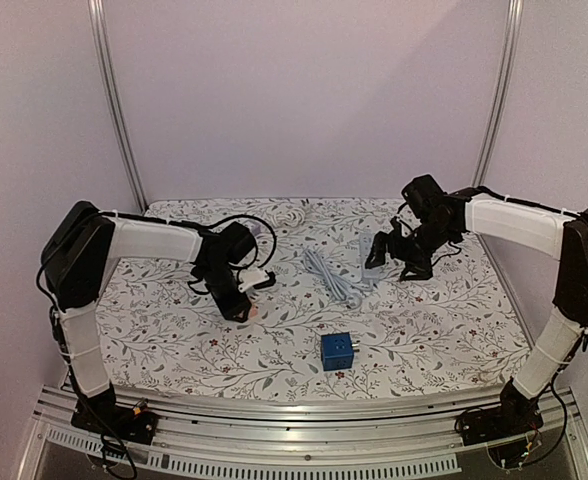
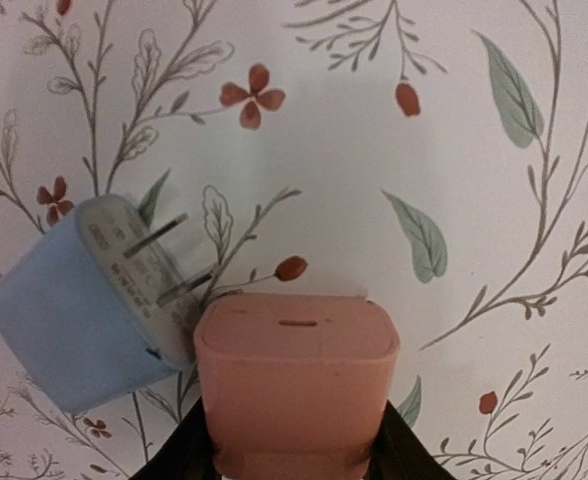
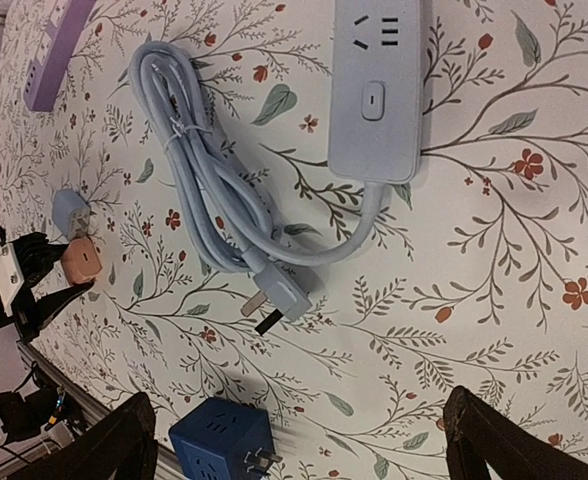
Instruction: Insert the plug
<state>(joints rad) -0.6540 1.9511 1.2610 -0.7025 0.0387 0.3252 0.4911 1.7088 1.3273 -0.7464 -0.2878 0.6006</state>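
Note:
My left gripper (image 2: 294,445) is shut on a salmon-pink plug block (image 2: 296,375) and holds it low over the flowered cloth; in the top view the gripper (image 1: 242,303) is left of centre. A light blue plug (image 2: 79,310) with two metal prongs lies on its side, touching the pink block's left. A pale grey power strip (image 3: 379,85) with its coiled cable (image 3: 209,195) and cable plug (image 3: 289,295) lies mid-table. A dark blue cube socket (image 3: 219,440) stands near the front edge (image 1: 337,351). My right gripper (image 3: 309,450) is open and empty above the cloth, by the strip (image 1: 394,258).
A purple strip (image 3: 54,50) lies at the far back of the cloth. The padded flowered cloth (image 1: 444,330) covers the table. Metal rails (image 1: 304,440) run along the near edge, and white walls close in the back and sides.

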